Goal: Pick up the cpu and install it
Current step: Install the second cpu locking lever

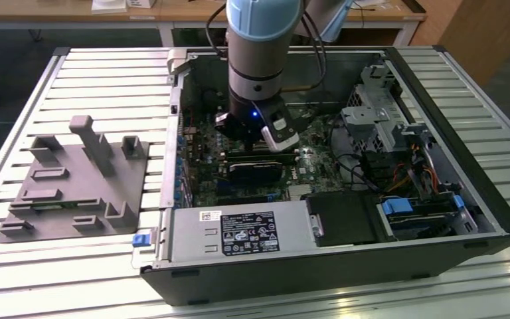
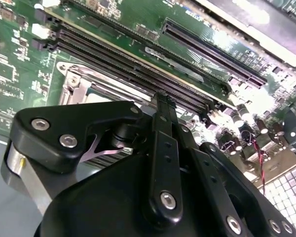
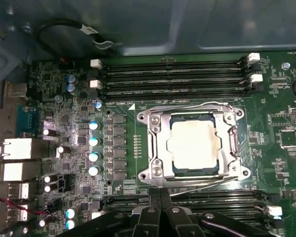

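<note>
The cpu (image 3: 195,144) is a flat square chip with a pale, slightly smudged silver top and a thin dark rim — lying level, seated inside the metal-framed socket, right of centre in the first wrist view, edges square with the frame.

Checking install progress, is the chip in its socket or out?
In: the chip lies flat inside the metal socket frame on the board, nothing gripping it.

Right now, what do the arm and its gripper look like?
In the exterior view the arm is a thick cylinder with a pale blue-grey sleeve, silver bands and a black wrist with a small blue light; black cables run alongside. The gripper is black, built of jointed link plates fastened with silver screws.
</note>
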`<state>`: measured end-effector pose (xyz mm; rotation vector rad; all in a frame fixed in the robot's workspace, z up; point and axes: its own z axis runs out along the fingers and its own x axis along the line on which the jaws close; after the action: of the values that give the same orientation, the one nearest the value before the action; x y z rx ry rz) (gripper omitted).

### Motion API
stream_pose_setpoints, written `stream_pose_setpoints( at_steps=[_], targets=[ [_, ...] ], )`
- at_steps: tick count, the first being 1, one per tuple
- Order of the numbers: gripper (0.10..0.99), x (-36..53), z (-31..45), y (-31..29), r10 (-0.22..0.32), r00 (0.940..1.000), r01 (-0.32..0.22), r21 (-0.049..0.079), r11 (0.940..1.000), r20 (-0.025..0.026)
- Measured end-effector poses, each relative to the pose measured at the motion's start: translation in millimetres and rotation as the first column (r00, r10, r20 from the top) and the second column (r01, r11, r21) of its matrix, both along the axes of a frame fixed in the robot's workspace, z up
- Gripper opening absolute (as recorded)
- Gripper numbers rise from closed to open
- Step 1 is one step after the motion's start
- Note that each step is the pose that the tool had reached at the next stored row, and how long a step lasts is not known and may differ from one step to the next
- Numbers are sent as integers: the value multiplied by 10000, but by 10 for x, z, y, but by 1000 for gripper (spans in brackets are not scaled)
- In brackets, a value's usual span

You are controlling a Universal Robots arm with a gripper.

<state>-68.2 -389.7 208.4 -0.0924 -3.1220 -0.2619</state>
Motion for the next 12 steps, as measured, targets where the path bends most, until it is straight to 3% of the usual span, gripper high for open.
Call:
stream_pose_setpoints(
  at_steps=[8,12],
  targets=[
    [106,-25,-61,-1,-1,10000,1,440,9990,22],
    [106,-32,-108,-6,-1,10000,-1,529,9986,37]
  ],
)
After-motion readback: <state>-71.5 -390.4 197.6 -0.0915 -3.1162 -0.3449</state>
